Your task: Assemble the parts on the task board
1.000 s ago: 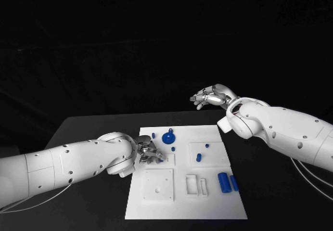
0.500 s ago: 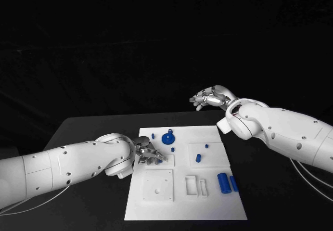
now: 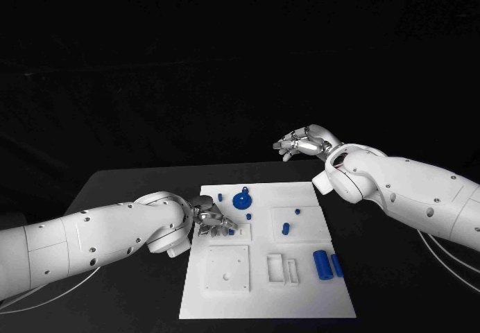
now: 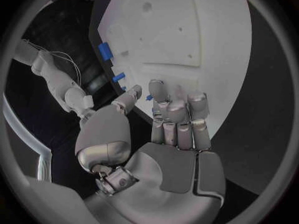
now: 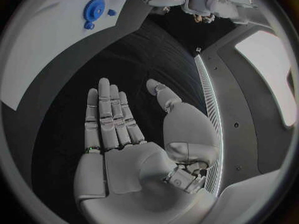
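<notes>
Black bench [image 3: 130,184] under my head camera carries the white rectangular task board [image 3: 300,298]. My left robot hand [image 3: 213,222] hovers curled over a small blue peg [image 3: 231,232] near the board's left edge; whether it grips the peg I cannot tell. My right robot hand [image 3: 303,143] hangs spread and empty behind the board. The peg's long axis seems to run along the board's length. From my left wrist, a blue sliver [image 4: 149,97] peeks beside my fingertips [image 4: 158,92]; I should pinch lightly and keep it upright. From my right wrist, the palm [image 5: 127,159] lies flat, released.
</notes>
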Tool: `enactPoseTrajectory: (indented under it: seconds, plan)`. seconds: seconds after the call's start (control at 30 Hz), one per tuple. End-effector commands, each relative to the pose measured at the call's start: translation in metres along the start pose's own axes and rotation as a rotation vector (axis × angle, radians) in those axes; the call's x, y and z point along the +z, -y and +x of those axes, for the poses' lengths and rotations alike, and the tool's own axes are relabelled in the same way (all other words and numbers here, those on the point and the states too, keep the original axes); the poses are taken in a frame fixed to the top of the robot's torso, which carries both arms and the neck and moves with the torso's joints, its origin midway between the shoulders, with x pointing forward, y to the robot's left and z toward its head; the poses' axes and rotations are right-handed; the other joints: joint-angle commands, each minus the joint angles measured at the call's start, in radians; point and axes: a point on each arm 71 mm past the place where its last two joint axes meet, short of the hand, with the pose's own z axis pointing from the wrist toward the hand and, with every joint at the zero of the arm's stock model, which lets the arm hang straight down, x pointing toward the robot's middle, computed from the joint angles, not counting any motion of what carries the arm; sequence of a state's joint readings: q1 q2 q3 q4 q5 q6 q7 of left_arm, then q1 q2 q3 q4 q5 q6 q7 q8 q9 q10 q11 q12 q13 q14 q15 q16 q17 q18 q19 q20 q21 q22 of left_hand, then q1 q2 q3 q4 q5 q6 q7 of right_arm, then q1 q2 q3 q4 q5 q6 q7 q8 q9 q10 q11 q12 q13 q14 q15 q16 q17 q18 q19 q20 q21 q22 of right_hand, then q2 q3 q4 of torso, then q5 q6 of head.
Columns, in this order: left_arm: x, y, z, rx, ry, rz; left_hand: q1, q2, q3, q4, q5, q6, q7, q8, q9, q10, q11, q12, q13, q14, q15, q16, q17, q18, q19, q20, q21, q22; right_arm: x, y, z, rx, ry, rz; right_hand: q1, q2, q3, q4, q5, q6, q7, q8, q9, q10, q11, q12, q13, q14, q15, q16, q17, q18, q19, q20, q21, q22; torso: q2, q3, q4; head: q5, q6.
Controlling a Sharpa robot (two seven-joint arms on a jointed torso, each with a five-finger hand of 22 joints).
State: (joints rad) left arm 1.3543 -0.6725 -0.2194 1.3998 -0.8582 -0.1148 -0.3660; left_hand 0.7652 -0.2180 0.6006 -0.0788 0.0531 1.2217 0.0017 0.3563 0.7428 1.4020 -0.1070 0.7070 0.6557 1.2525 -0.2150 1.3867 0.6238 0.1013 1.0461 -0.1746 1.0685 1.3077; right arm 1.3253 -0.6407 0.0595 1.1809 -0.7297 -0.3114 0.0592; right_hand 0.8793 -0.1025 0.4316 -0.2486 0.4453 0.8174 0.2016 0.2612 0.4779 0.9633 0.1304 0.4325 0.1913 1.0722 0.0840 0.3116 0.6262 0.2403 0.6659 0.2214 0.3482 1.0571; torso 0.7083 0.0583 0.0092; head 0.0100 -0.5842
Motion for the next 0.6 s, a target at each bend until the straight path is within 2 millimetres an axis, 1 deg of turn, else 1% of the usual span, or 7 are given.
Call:
enactPoseTrajectory:
  seconds: [0.03, 0.17, 0.33, 0.37, 0.4, 0.47, 0.6]
  plan:
    - [-0.001, 0.005, -0.003, -0.032, -0.001, 0.028, 0.007, -0.004, -0.001, 0.005, -0.004, -0.014, 0.001, -0.009, 0.001, -0.014, 0.002, -0.010, -0.003, -0.010, 0.004, -0.008, -0.004, -0.007, -0.011, -0.096, -0.009, 0.003, 0.000, 0.000, 0.000, 0.001, -0.005, -0.005, -0.008, 0.002, -0.006, -0.002, -0.005, -0.006, -0.001, 0.003, -0.002, -0.002, 0.006, -0.005, -0.002, -0.003, 0.007, -0.006, -0.002, 0.003, -0.002, 0.002, -0.007, -0.002, 0.000, 0.0009, -0.0004, 0.000, 0.000]
    - [-0.004, 0.007, -0.008, -0.038, 0.000, 0.038, 0.013, -0.003, -0.002, 0.005, -0.004, -0.019, 0.003, -0.012, 0.002, -0.018, 0.004, -0.014, -0.004, -0.013, 0.006, -0.013, -0.008, -0.009, -0.016, -0.095, -0.012, 0.001, 0.000, 0.000, 0.000, 0.001, -0.003, -0.004, -0.008, 0.002, -0.006, -0.002, -0.005, -0.006, -0.001, 0.003, -0.002, -0.002, 0.006, -0.005, -0.002, -0.003, 0.007, -0.006, -0.002, 0.003, -0.002, 0.002, -0.007, -0.001, 0.000, 0.0004, 0.0002, -0.001, 0.001]
    - [-0.009, 0.013, -0.022, -0.073, 0.007, 0.066, 0.026, 0.012, -0.007, 0.001, -0.003, -0.051, 0.015, -0.030, -0.002, -0.035, 0.015, -0.027, -0.011, -0.022, 0.016, -0.024, -0.016, -0.013, -0.028, -0.091, -0.020, -0.002, 0.000, 0.000, -0.001, 0.001, -0.003, -0.003, -0.008, 0.002, -0.006, -0.002, -0.005, -0.006, -0.001, 0.003, -0.002, -0.002, 0.006, -0.005, -0.003, -0.003, 0.007, -0.006, -0.002, 0.003, -0.003, 0.002, -0.007, -0.001, -0.001, 0.0007, 0.0013, -0.001, 0.004]
    - [-0.010, 0.013, -0.024, -0.078, 0.001, 0.061, 0.030, 0.016, -0.008, -0.001, -0.002, -0.067, 0.020, -0.038, -0.005, -0.038, 0.019, -0.030, -0.012, -0.024, 0.019, -0.027, -0.018, -0.014, -0.031, -0.091, -0.023, -0.002, 0.000, 0.001, -0.001, 0.001, -0.003, -0.003, -0.008, 0.002, -0.006, -0.002, -0.005, -0.006, -0.001, 0.003, -0.002, -0.002, 0.006, -0.005, -0.003, -0.003, 0.007, -0.006, -0.002, 0.003, -0.003, 0.002, -0.007, -0.001, -0.001, 0.0007, 0.0014, -0.001, 0.004]
    - [-0.011, 0.016, -0.029, -0.075, 0.000, 0.062, 0.034, 0.023, -0.009, -0.003, -0.003, -0.121, 0.032, -0.068, -0.019, -0.042, 0.029, -0.034, -0.014, -0.025, 0.030, -0.031, -0.021, -0.015, -0.034, -0.090, -0.026, -0.004, 0.000, 0.001, -0.001, 0.001, -0.001, -0.002, -0.008, 0.002, -0.006, -0.002, -0.005, -0.006, -0.001, 0.003, -0.002, -0.002, 0.006, -0.005, -0.003, -0.003, 0.007, -0.007, -0.002, 0.003, -0.003, 0.002, -0.007, -0.001, -0.001, 0.0008, 0.0009, -0.001, 0.005]
    - [-0.012, 0.020, -0.037, -0.061, 0.016, 0.063, 0.033, 0.020, -0.013, -0.001, -0.003, -0.179, 0.049, -0.097, -0.032, -0.051, 0.044, -0.045, -0.020, -0.021, 0.043, -0.029, -0.022, -0.016, -0.033, -0.089, -0.026, -0.005, 0.000, 0.001, -0.002, 0.001, 0.001, -0.001, -0.008, 0.002, -0.007, -0.002, -0.005, -0.007, -0.001, 0.003, -0.002, -0.002, 0.006, -0.005, -0.003, -0.003, 0.007, -0.007, -0.002, 0.003, -0.003, 0.002, -0.007, -0.001, -0.001, 0.0004, 0.0005, -0.001, 0.006]
    - [-0.009, 0.020, -0.056, -0.052, 0.046, 0.044, 0.040, 0.020, -0.012, 0.003, -0.003, -0.207, 0.059, -0.105, -0.037, -0.054, 0.054, -0.060, -0.029, -0.014, 0.052, -0.026, -0.021, -0.015, -0.028, -0.086, -0.026, -0.007, 0.001, 0.001, -0.001, 0.001, 0.001, -0.002, -0.009, 0.001, -0.007, -0.002, -0.005, -0.007, -0.001, 0.003, -0.002, -0.002, 0.007, -0.005, -0.004, -0.003, 0.007, -0.007, -0.002, 0.003, -0.003, 0.003, -0.007, -0.001, -0.001, 0.0005, 0.0003, 0.002, 0.009]
